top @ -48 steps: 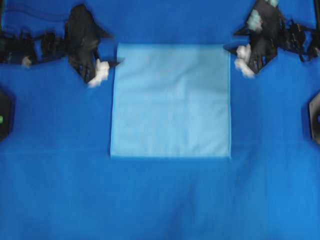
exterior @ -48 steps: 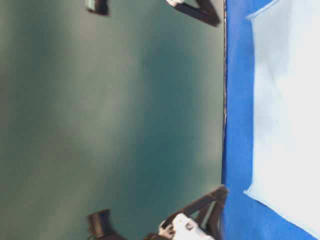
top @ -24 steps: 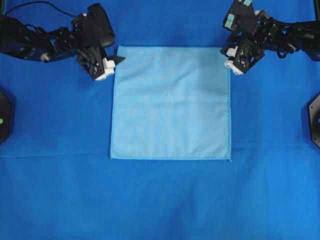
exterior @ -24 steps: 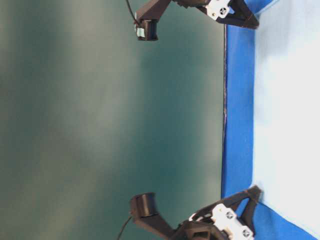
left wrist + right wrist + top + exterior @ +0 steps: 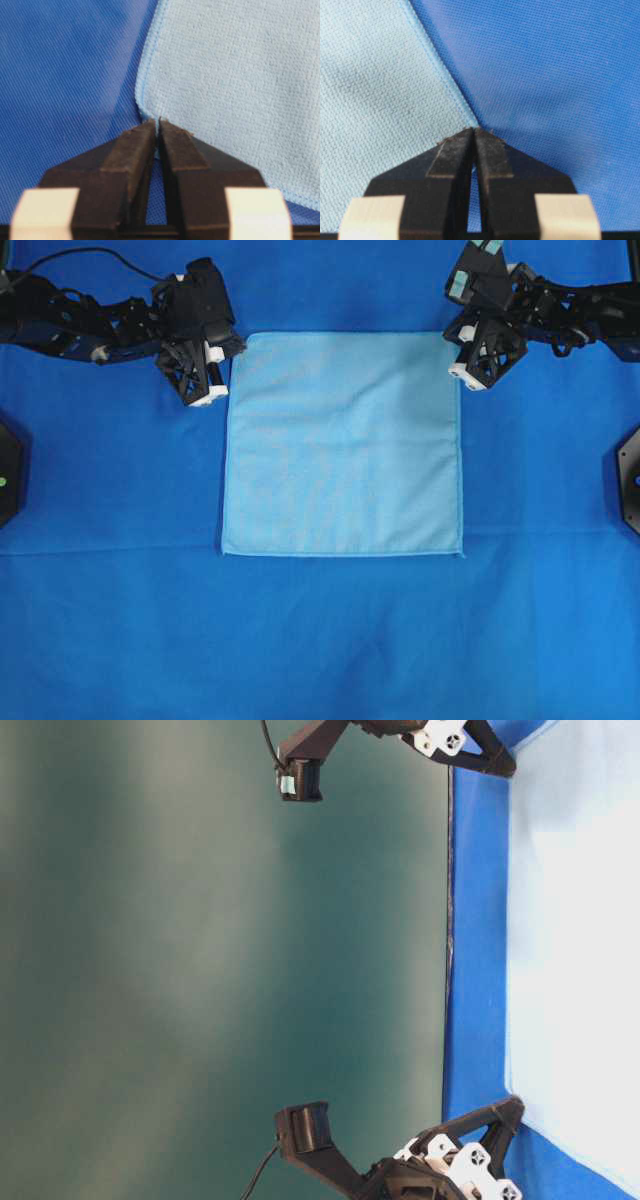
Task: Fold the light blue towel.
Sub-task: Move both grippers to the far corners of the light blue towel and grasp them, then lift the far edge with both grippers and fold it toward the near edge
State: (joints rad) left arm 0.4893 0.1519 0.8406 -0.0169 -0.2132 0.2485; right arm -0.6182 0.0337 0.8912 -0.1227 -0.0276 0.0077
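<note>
Light blue towel [image 5: 342,443] lies flat and spread out as a square in the middle of the big dark blue sheet [image 5: 320,640]. All places here are told from the towel.

At the towel's far left corner is the left gripper [image 5: 236,343]. Its black arm [image 5: 70,325] reaches in from the left side. In the left wrist view, the left gripper [image 5: 158,121] has its two fingers [image 5: 131,150] pressed tight together, with no gap at the tips. The rounded towel corner [image 5: 145,107] sits right at those tips. The tips seem to pinch the very edge of the cloth, but the hold is small and hard to see for sure.

At the towel's far right corner is the right gripper [image 5: 457,337]. Its arm [image 5: 580,315] comes in from the right side. In the right wrist view, the right gripper [image 5: 474,130] also has its fingers [image 5: 451,152] squeezed shut. The pointed towel corner [image 5: 472,120] meets the tips there.

In the table-level view, which is turned on its side, both grippers [image 5: 497,765] [image 5: 508,1110] sit low on the sheet at the towel's two far corners. The towel's two other corners lie flat on the sheet, well apart from both grippers.
</note>
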